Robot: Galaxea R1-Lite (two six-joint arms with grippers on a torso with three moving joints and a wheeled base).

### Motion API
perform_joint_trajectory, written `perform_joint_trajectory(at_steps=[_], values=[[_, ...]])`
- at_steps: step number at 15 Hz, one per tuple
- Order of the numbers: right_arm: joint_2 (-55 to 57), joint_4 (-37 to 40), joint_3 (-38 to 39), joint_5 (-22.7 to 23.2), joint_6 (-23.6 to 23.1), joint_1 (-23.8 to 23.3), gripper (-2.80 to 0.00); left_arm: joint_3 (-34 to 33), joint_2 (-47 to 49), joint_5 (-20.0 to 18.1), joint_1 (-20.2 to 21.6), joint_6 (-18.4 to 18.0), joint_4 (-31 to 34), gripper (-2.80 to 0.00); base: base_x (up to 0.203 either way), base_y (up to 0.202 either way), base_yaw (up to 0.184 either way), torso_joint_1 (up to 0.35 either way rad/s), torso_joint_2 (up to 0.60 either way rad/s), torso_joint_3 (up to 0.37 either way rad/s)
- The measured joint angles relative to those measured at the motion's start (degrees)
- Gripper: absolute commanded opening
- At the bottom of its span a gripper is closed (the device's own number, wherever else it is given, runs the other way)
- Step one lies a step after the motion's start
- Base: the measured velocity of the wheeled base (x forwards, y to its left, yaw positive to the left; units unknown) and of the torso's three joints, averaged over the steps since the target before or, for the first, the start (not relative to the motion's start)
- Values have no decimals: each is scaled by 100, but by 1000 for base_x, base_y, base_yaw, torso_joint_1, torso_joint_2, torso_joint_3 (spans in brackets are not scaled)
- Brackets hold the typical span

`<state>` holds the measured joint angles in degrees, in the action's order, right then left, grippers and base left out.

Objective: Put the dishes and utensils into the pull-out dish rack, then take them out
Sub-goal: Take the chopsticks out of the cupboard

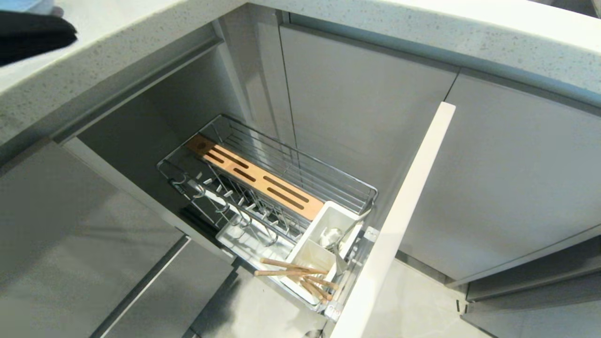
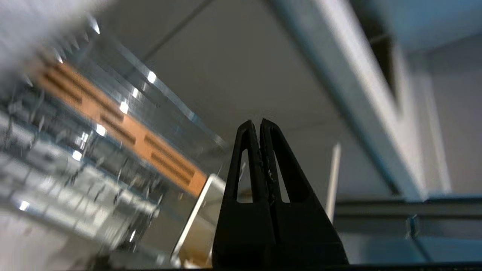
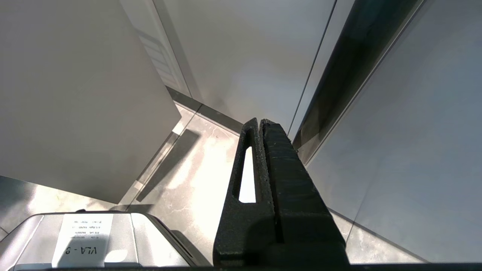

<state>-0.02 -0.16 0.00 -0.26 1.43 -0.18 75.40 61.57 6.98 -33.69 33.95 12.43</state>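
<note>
The pull-out dish rack point(image 1: 300, 164) stands drawn out of the corner cabinet, with its slotted wooden strip point(image 1: 256, 176) along the middle and upright prongs point(image 1: 225, 192) beside it. In its white caddy point(image 1: 345, 213) lie the silver spoon point(image 1: 331, 236) and the wooden chopsticks point(image 1: 291, 271), whose ends stick out over the caddy's edge. A light-blue dish shows in part on the counter. My left gripper point(image 2: 260, 122) is shut on nothing and hangs in the air by the counter's edge, the wooden strip point(image 2: 124, 128) off to its side. My right gripper point(image 3: 260, 121) is shut, parked low over the floor.
The rack's front panel point(image 1: 404, 220) stands edge-on at the right of the caddy. A speckled countertop point(image 1: 422, 28) overhangs the grey cabinet doors. My left gripper is over the counter at the far left. My base point(image 3: 86, 237) shows below the right gripper.
</note>
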Motion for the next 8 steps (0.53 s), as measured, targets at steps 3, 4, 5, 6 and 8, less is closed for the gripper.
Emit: perform_joint_trajectory(at_steps=[3,4,5,6,8], values=[[0,0,0,-1,1,0,-280,-23,444,68,-458,22,666,-280,0,0,0,0,0,0],[0,0,0,2,-1,0,-280,40,596,67,-526,43,904,-280,0,0,0,0,0,0],[0,0,0,-1,0,0,-280,115,746,70,-570,61,1203,-280,0,0,0,0,0,0],[0,0,0,1,0,0,-280,174,866,64,-616,73,1459,-280,0,0,0,0,0,0],[0,2,0,1,-2,0,-280,290,1120,51,-757,83,1957,-280,0,0,0,0,0,0]])
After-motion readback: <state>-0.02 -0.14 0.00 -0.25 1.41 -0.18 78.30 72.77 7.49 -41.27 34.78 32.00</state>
